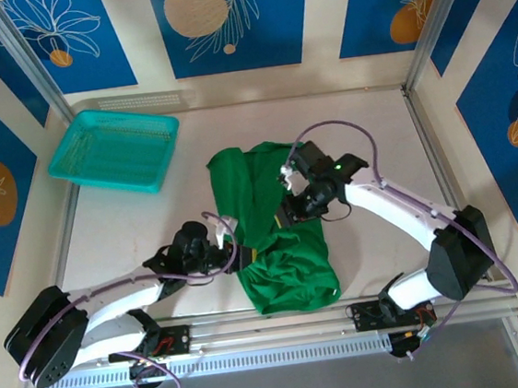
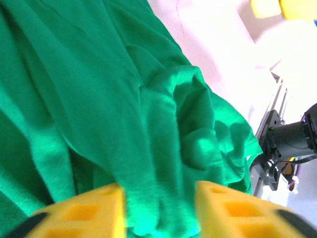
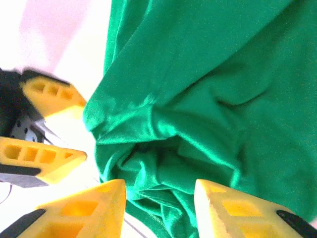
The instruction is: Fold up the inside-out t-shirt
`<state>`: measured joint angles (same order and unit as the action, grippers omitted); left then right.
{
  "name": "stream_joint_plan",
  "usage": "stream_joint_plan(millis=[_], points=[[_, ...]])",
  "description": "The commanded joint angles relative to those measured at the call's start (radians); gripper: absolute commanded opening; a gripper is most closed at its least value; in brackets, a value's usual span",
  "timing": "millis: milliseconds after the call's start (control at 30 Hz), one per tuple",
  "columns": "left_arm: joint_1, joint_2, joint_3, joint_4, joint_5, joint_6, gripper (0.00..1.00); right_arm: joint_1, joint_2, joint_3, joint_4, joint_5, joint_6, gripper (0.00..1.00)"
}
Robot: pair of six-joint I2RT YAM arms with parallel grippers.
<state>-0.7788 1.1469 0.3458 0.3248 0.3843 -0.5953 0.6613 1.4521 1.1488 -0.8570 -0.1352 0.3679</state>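
Place: robot lab cell | Evidence: aluminium frame (image 1: 30, 65), blue leaf-print panels (image 1: 222, 22), white table (image 1: 362, 118)

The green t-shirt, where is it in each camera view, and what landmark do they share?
Top external: t-shirt in the centre, toward the bottom.
Left wrist: t-shirt across left and centre.
Right wrist: t-shirt across centre and right.
Shared landmark: the left hand, at the shirt's edge.

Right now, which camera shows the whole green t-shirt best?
The top external view: the t-shirt shows its full crumpled outline on the table. The left wrist and right wrist views give close-up wrinkled folds beyond their yellow fingers.
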Motion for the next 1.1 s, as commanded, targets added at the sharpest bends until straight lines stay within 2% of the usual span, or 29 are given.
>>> stream_joint_plan(millis=[0, 100, 267, 300, 367, 500, 633, 733, 800, 900, 1000, 1067], points=[[0.003, -0.030, -0.022, -0.034, -0.013, 0.010, 0.53, 0.077, 0.067, -0.042, -0.009, -0.023, 0.061, 0.42], [0.003, -0.053, -0.015, -0.064, -0.018, 0.020, 0.54, 0.106, 0.124, -0.061, 0.068, 0.027, 0.083, 0.42], [0.004, -0.089, -0.023, -0.112, 0.025, 0.020, 0.54, 0.133, 0.206, 0.008, 0.105, 0.130, 0.086, 0.41], [0.003, -0.101, -0.026, -0.124, 0.027, 0.020, 0.54, 0.133, 0.215, 0.013, 0.113, 0.144, 0.081, 0.38], [0.002, -0.138, -0.032, -0.159, 0.027, 0.019, 0.54, 0.131, 0.226, 0.029, 0.115, 0.155, 0.067, 0.20], [0.001, -0.218, -0.046, -0.194, 0.000, 0.005, 0.54, 0.144, 0.219, 0.051, 0.104, 0.140, 0.046, 0.00], [0.000, -0.250, -0.042, -0.190, -0.031, -0.023, 0.57, 0.146, 0.200, 0.060, 0.084, 0.065, 0.044, 0.00], [-0.003, -0.234, -0.031, -0.183, -0.069, -0.069, 0.64, 0.162, 0.140, 0.052, 0.066, -0.050, 0.025, 0.00], [-0.003, -0.210, -0.026, -0.168, -0.088, -0.095, 0.66, 0.176, 0.080, 0.034, 0.054, -0.096, -0.006, 0.00], [-0.003, -0.149, -0.011, -0.132, -0.094, -0.121, 0.66, 0.202, -0.021, -0.042, 0.062, -0.152, -0.075, 0.00], [-0.006, -0.065, 0.015, -0.091, -0.081, -0.125, 0.66, 0.219, -0.105, -0.175, 0.144, -0.273, -0.106, 0.00], [-0.011, -0.006, 0.025, -0.052, -0.065, -0.131, 0.64, 0.225, -0.121, -0.244, 0.187, -0.288, -0.096, 0.10]])
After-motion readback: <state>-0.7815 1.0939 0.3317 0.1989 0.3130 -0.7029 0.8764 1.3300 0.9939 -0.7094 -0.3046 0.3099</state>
